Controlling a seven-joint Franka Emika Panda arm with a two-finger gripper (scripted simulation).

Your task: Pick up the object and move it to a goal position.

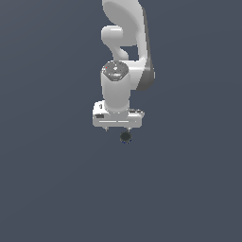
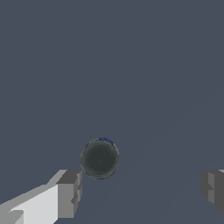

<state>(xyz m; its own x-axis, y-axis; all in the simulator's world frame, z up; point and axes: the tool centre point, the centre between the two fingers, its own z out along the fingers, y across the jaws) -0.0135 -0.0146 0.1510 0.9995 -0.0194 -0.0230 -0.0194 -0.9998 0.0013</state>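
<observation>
Item: one white Panda arm (image 1: 124, 42), wrist pointed down, over a plain grey-blue surface (image 1: 47, 189). Gripper (image 1: 117, 128): jaws stood wide apart and held nothing; in the wrist view one grey fingertip (image 2: 69, 193) showed on each side with bare floor between. Object (image 1: 125, 137): a tiny round black thing with a faint bluish glint on its rim, just below the gripper in the exterior view, not between the fingertips, nearer one of them.
</observation>
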